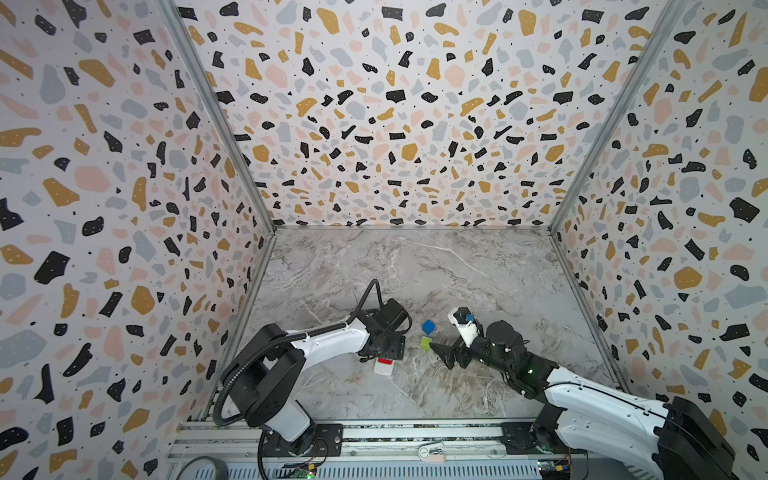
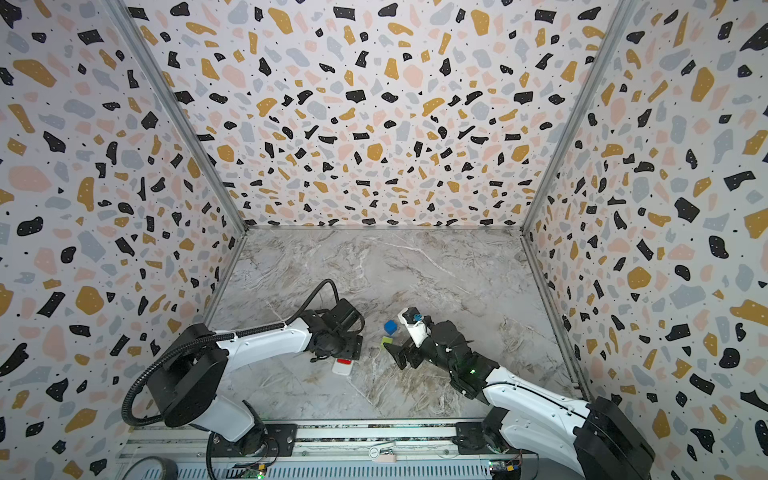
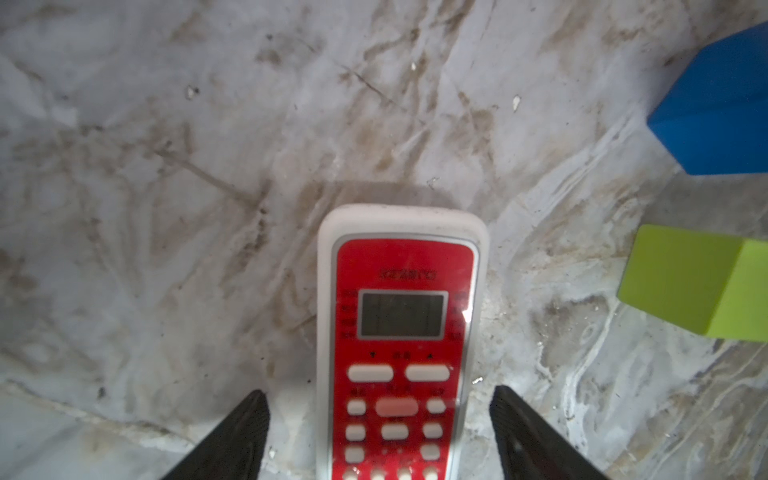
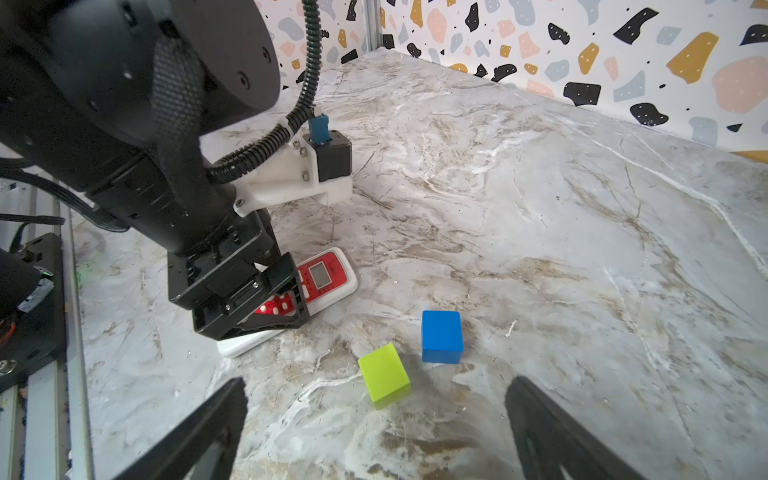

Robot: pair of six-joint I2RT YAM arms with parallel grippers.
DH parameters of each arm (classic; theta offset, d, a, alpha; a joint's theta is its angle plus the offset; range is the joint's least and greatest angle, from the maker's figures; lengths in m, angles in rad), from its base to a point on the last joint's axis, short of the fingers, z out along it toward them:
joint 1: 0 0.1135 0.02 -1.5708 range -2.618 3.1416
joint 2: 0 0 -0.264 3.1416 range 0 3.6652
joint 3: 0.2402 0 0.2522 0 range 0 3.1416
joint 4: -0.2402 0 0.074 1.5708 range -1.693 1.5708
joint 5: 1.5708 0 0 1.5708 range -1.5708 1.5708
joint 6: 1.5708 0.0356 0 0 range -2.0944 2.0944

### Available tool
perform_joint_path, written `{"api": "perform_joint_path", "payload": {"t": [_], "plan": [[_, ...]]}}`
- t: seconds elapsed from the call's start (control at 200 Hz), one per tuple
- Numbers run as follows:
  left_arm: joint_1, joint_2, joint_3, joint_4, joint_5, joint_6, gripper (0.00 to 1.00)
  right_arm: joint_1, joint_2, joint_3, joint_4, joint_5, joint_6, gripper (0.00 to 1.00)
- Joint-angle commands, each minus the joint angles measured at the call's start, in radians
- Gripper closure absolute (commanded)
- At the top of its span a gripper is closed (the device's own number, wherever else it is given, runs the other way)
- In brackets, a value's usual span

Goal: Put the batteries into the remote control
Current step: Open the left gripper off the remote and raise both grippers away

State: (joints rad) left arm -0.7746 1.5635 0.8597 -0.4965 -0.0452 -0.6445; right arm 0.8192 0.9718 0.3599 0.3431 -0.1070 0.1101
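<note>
Remote control (image 3: pixel 401 353), red button face up, flat on marble counter (image 3: pixel 166 166), between spread jaws of left tool (image 3: pixel 379 392), open and not gripping; lime-green cube (image 4: pixel 384 374) and blue cube (image 4: pixel 441 336) close beside, not touching each other; right tool (image 4: pixel 377 381) wide open, empty, by lime-green cube.

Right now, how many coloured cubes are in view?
2. The blue cube lies farther back; the green cube sits before it, by the right end effector. Others may be hidden.

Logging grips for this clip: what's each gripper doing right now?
Left gripper: open, straddling the remote, not gripping it.
Right gripper: open, empty.
</note>
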Motion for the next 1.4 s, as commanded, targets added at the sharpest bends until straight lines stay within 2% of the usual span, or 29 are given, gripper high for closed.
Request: {"api": "perform_joint_path", "payload": {"t": [0.0, 0.045, 0.235, 0.315, 0.546, 0.701, 0.856, 0.931, 1.046, 1.206, 1.326, 1.396], "plan": [[0.006, -0.035, -0.012, -0.009, -0.021, 0.018, 0.05, -0.007, -0.034, 0.01, -0.037, 0.038, 0.008, 0.01], [0.01, -0.053, -0.017, -0.01, -0.023, 0.022, 0.0, -0.013, -0.042, 0.011, -0.047, 0.043, 0.014, 0.01], [0.026, -0.153, -0.051, -0.015, -0.058, 0.037, 0.0, -0.029, -0.111, 0.014, -0.135, 0.14, 0.022, 0.01], [0.034, -0.21, -0.066, -0.011, -0.089, 0.047, 0.01, -0.049, -0.147, 0.012, -0.181, 0.216, 0.036, 0.01], [0.088, -0.384, -0.15, 0.087, -0.205, 0.065, 0.0, -0.188, -0.326, -0.018, -0.239, 0.319, 0.071, 0.01], [0.123, -0.468, -0.22, 0.181, -0.311, 0.046, 0.01, -0.279, -0.423, -0.022, -0.303, 0.482, 0.071, 0.01], [0.157, -0.499, -0.246, 0.231, -0.471, 0.043, 0.01, -0.379, -0.488, -0.073, -0.311, 0.591, 0.131, 0.01], [0.158, -0.499, -0.252, 0.226, -0.597, 0.018, 0.01, -0.424, -0.511, -0.103, -0.303, 0.599, 0.147, 0.01], [0.158, -0.514, -0.278, 0.238, -0.705, -0.018, 0.01, -0.47, -0.527, -0.148, -0.274, 0.626, 0.161, 0.01], [0.158, -0.606, -0.342, 0.287, -0.893, -0.05, 0.0, -0.49, -0.506, -0.179, -0.224, 0.725, 0.157, 0.01], [0.158, -0.68, -0.411, 0.348, -1.007, -0.056, 0.01, -0.5, -0.472, -0.215, -0.144, 0.741, 0.128, 0.01], [0.158, -0.708, -0.466, 0.419, -1.046, -0.014, 0.01, -0.504, -0.437, -0.246, -0.087, 0.717, 0.078, 0.01]]}}
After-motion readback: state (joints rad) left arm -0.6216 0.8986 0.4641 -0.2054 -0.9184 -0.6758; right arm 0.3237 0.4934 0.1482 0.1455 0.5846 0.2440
